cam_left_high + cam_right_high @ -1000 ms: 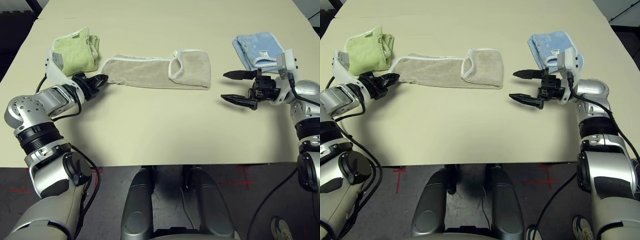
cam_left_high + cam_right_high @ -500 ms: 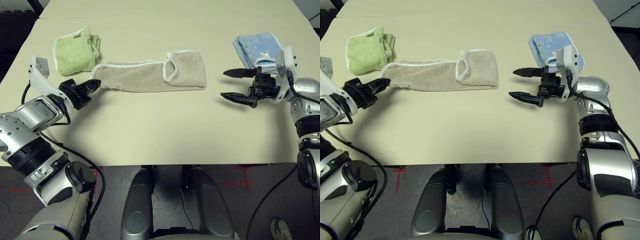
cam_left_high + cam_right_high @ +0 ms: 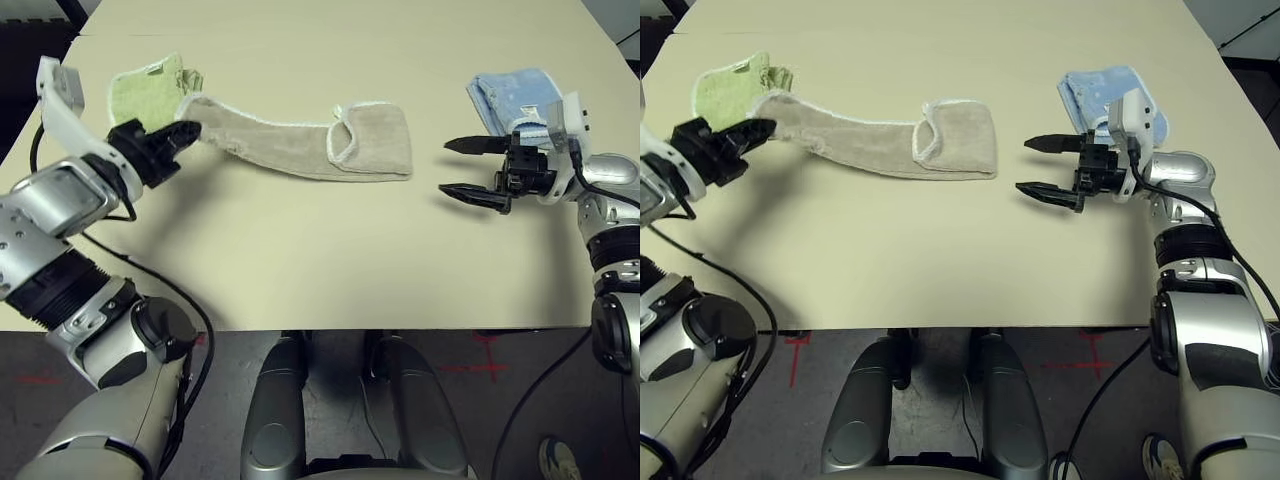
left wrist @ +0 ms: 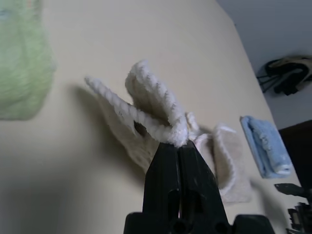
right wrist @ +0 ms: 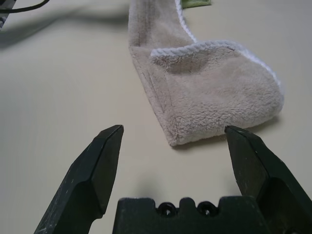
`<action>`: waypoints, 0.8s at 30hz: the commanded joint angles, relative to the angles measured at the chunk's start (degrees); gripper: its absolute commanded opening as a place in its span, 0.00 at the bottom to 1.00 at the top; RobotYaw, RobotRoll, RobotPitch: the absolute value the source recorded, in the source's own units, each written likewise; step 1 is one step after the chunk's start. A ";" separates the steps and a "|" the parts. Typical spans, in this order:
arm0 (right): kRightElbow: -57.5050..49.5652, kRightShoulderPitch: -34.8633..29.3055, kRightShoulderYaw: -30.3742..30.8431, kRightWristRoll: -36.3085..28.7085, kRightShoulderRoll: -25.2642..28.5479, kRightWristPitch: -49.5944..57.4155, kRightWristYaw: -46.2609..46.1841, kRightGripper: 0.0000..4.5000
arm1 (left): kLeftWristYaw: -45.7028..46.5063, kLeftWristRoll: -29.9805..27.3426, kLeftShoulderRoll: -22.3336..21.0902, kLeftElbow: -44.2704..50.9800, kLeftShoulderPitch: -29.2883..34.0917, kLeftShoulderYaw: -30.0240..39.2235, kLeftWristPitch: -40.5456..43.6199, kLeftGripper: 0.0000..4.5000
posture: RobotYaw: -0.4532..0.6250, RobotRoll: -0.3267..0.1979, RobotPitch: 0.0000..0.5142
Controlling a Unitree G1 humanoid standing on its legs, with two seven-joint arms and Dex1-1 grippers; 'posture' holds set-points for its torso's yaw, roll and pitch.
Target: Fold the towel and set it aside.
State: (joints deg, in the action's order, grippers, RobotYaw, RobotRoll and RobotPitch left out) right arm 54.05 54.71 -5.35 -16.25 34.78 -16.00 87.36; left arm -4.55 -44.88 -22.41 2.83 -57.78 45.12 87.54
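Left wrist view: my left gripper point(image 4: 178, 146) pinches the towel point(image 3: 300, 148) by its left end; soft, floppy. Right gripper point(image 3: 468, 170) spread; I'd grab the hem.

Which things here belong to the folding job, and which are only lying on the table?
Job:
- beige towel
- left tool, shut on its end
- right tool, open beside it

Lying about:
- green towel
- blue towel

Silver jointed forearms with black ribbed collars and trailing black cables; each tool point(image 3: 475, 170) has two black pointed fingers.
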 commanded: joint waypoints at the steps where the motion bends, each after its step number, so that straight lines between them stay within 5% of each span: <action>1: 0.67 -0.27 -0.12 0.53 0.18 -0.62 0.27 1.00 | -1.04 -0.30 2.28 -2.28 -3.07 -3.80 -2.24 0.01 | 0.50 0.62 0.50; 14: 1.93 0.19 -0.88 0.54 1.58 0.27 -1.47 1.00 | -1.33 -4.27 16.11 -3.74 -11.28 -11.84 -4.74 0.01 | 0.48 0.62 0.50; 24: 3.64 0.39 -2.66 -1.23 4.45 2.48 0.92 1.00 | -4.59 -3.24 16.29 -7.38 -10.02 -18.64 -8.77 0.01 | 0.47 0.62 0.50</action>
State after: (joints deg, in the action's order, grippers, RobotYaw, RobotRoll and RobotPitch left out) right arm 56.94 55.62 -6.84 -16.78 37.97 -14.02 87.42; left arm -7.90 -48.20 -5.73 -3.74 -68.63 28.09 79.56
